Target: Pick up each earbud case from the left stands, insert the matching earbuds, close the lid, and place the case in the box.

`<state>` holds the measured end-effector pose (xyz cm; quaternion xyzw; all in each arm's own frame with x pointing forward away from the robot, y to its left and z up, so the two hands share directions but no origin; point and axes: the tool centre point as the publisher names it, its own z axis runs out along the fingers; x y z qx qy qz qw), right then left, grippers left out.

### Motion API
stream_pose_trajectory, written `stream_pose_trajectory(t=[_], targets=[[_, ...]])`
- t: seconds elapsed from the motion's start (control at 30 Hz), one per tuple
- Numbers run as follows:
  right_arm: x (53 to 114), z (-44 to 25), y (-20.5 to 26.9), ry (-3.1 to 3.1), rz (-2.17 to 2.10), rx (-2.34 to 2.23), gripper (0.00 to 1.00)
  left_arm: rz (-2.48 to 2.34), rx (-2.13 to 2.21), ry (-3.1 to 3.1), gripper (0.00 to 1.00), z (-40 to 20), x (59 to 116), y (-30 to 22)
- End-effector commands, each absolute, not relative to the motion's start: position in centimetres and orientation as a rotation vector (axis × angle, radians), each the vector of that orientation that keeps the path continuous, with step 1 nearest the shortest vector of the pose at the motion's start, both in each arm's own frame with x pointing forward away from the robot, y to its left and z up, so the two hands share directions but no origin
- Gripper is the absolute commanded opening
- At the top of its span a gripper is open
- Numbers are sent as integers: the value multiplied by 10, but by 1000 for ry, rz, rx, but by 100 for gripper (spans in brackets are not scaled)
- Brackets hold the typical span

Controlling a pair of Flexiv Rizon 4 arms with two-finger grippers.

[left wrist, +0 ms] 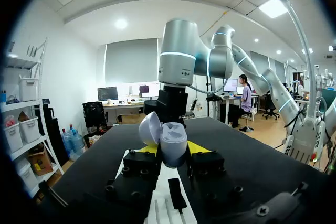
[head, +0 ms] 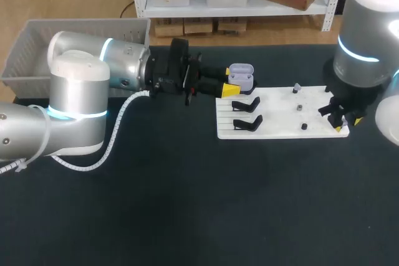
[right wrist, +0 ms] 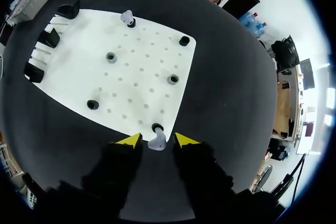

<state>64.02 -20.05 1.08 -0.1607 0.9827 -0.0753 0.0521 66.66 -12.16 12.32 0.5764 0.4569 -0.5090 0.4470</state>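
Observation:
My left gripper (head: 232, 85) reaches in from the left and is shut on a lavender earbud case (head: 240, 77) with its lid up, held above the white board's (head: 280, 119) far-left corner. In the left wrist view the case (left wrist: 174, 144) sits upright between the yellow fingertips (left wrist: 198, 147). My right gripper (right wrist: 157, 141) hangs over the board's right edge, open. A pale earbud (right wrist: 155, 142) on a black post stands between its tips with a gap on each side. A second earbud (right wrist: 126, 18) sits on a far post.
Black empty stands (head: 245, 104) (head: 247, 123) sit on the board's left part. Several empty black posts (right wrist: 111, 57) dot the board (right wrist: 142, 72). A grey box (head: 31, 45) stands at the table's back left, partly behind my left arm.

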Motion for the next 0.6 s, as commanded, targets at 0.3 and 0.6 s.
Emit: stream_pose_trajectory(t=[0.3,0.6], targets=[[639,12,-201,2982,-248,-499,3,-1259,1425,1128,0,122,667,-122],[623,50,-192,2944,-311,-514,0,-1259,1425,1128,0,122,667,-122]])
